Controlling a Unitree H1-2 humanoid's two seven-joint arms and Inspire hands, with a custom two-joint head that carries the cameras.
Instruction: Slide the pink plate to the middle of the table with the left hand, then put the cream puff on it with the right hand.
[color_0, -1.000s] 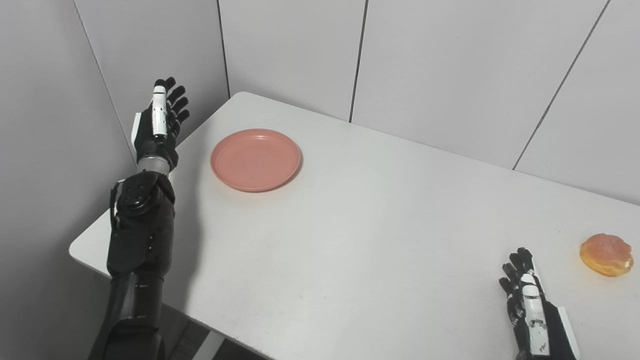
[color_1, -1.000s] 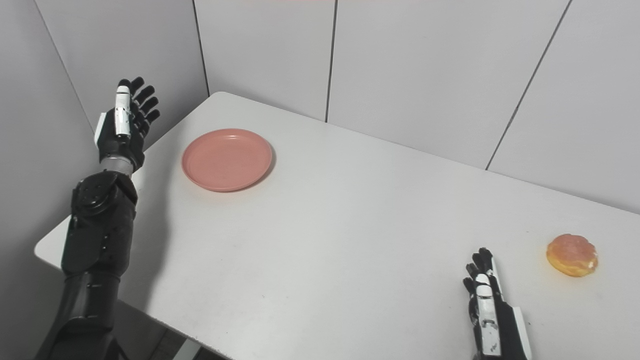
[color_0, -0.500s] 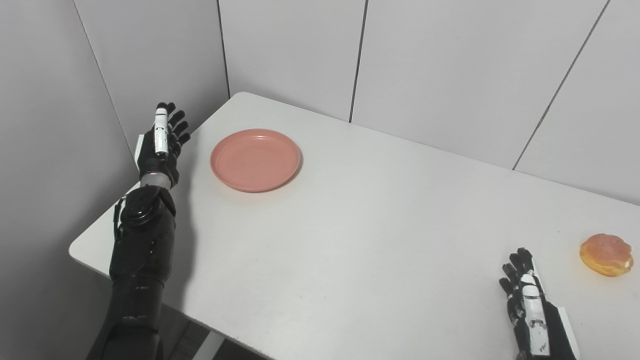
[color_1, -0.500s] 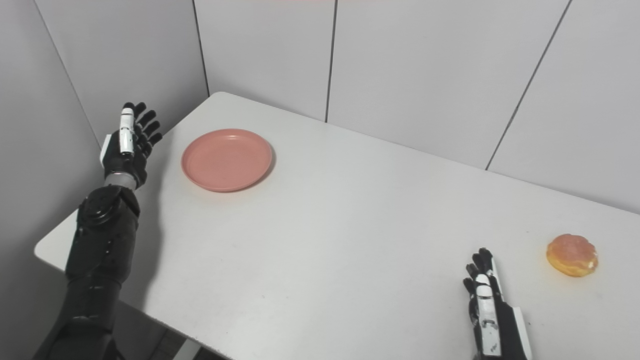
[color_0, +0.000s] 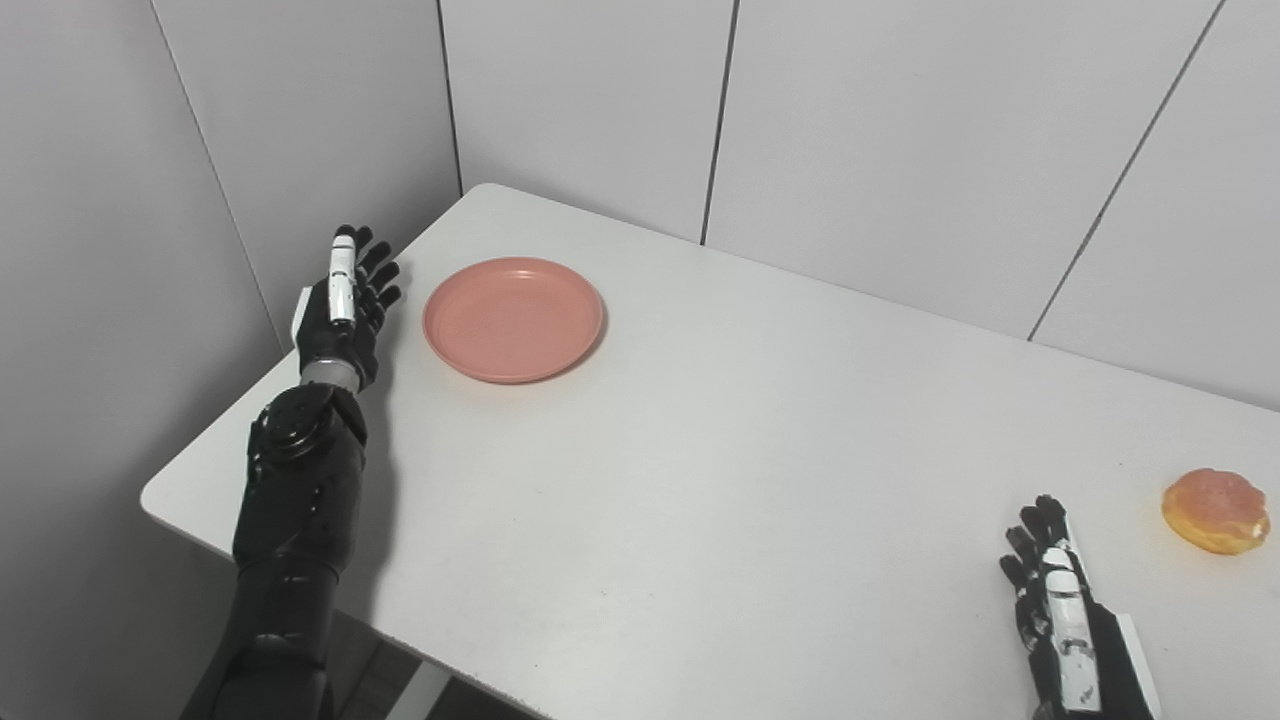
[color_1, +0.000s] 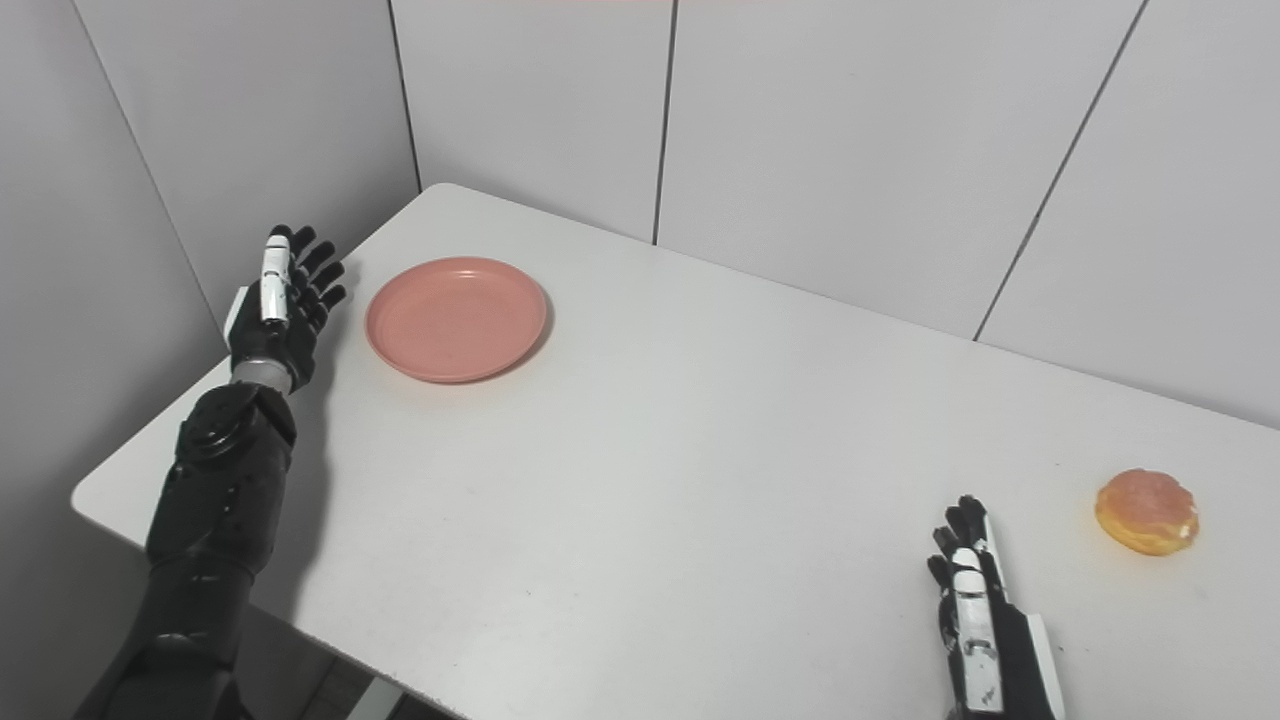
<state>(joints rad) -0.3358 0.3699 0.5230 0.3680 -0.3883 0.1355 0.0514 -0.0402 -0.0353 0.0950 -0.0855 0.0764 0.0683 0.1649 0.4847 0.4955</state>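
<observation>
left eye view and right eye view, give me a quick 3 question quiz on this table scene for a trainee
1. True or false: the left hand is touching the pink plate.
2. Which is nearest the cream puff? A) the left hand B) the right hand C) the plate
3. Fill in: the plate lies near the table's far ____ corner.

Key
1. False: the hand is open beside the plate, with a gap between them.
2. B: the right hand rests open on the table, apart from the puff.
3. Left.
</observation>
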